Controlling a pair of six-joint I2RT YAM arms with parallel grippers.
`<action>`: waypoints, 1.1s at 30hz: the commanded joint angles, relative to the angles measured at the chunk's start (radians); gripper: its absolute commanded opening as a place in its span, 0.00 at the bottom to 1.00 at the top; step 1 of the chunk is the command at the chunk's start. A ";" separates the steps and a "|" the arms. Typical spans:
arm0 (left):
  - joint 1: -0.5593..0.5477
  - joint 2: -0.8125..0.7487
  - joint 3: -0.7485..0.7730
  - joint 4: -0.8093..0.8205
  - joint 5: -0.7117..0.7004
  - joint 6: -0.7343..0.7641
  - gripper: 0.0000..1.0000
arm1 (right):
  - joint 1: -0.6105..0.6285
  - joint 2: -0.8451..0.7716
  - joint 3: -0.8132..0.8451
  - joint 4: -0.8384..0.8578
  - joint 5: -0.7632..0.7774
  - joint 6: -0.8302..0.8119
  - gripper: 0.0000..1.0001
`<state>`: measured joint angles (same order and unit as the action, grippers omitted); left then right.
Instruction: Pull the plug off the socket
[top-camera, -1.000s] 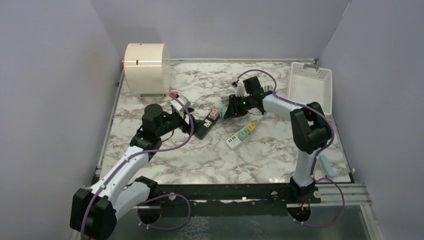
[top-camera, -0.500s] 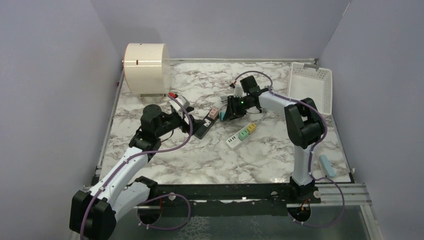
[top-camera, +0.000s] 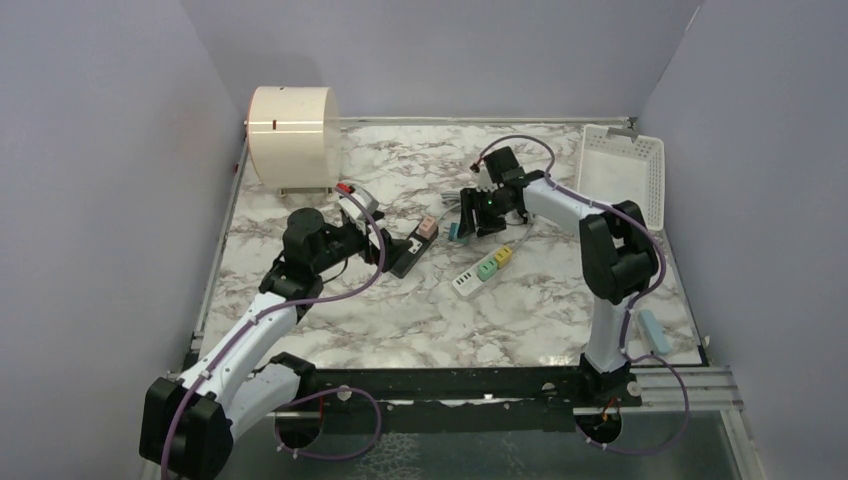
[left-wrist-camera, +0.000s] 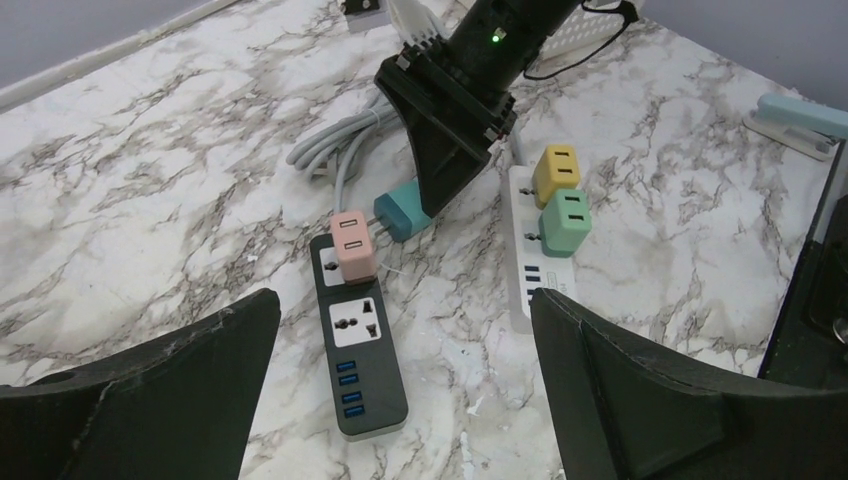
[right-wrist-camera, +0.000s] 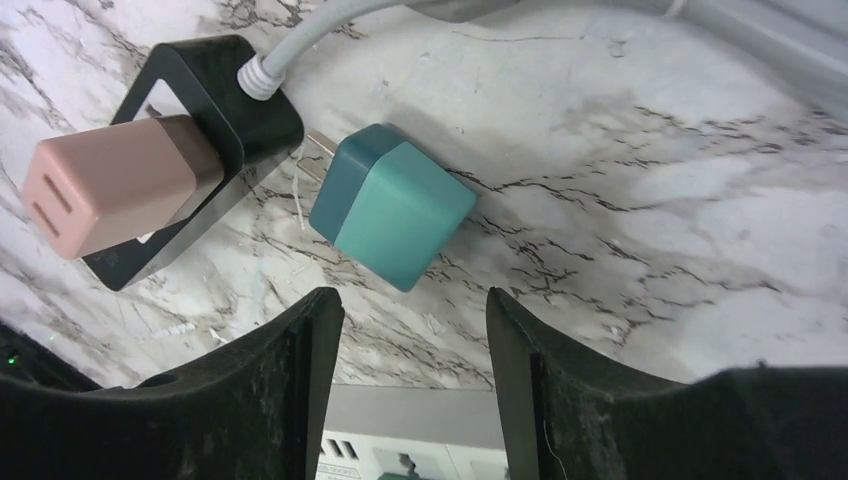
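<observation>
Right gripper (right-wrist-camera: 412, 300) has let go of the teal plug (right-wrist-camera: 390, 205) and backed up off it since a second ago. Its jaws now stand apart with nothing between them, where before they were clamped on the plug. Left gripper (left-wrist-camera: 402, 295) has also spread to full width and holds nothing; it sits just off the near end of the black power strip (left-wrist-camera: 358, 345). The teal plug is out of its socket and lying on its side on the tabletop, just ahead of the right fingertips and beside the strip's cable end, with a metal prong pointing back toward the strip. Can't say for sure whether it touches the strip, the wrist view is too tight. So the pull looks done for that plug, and what's left is probably just clearing both arms. A pink plug (left-wrist-camera: 354, 246) is seated in the strip's far socket, ahead of the left gripper. A white power strip (left-wrist-camera: 535, 265) near the right gripper has a yellow and a green plug in it; whether those count is not clear from the task. The surface is a marble-pattern table (top-camera: 400, 320), flat and fairly slick-looking, with grey cable (left-wrist-camera: 335, 150) looped beyond the strip. Plain lavender walls close in three sides. A white basket (top-camera: 620, 165) sits well off to the right gripper's right, and a cream drum (top-camera: 293, 135) sits beyond the left gripper.
</observation>
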<state>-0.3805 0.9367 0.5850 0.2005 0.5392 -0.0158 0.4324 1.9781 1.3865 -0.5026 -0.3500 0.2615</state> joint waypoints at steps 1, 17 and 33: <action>0.005 0.019 0.015 0.020 -0.028 -0.005 0.99 | -0.001 -0.086 0.059 -0.039 0.116 0.014 0.61; 0.005 0.074 0.041 0.031 -0.248 -0.097 0.99 | -0.039 -0.273 0.050 0.156 0.058 0.360 0.99; 0.005 0.072 0.016 -0.005 -0.436 -0.352 0.99 | 0.161 -0.030 0.546 -0.334 0.398 0.441 0.99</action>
<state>-0.3794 0.9802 0.5945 0.2123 0.2028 -0.2379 0.5339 1.8755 1.8229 -0.6357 -0.1833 0.6521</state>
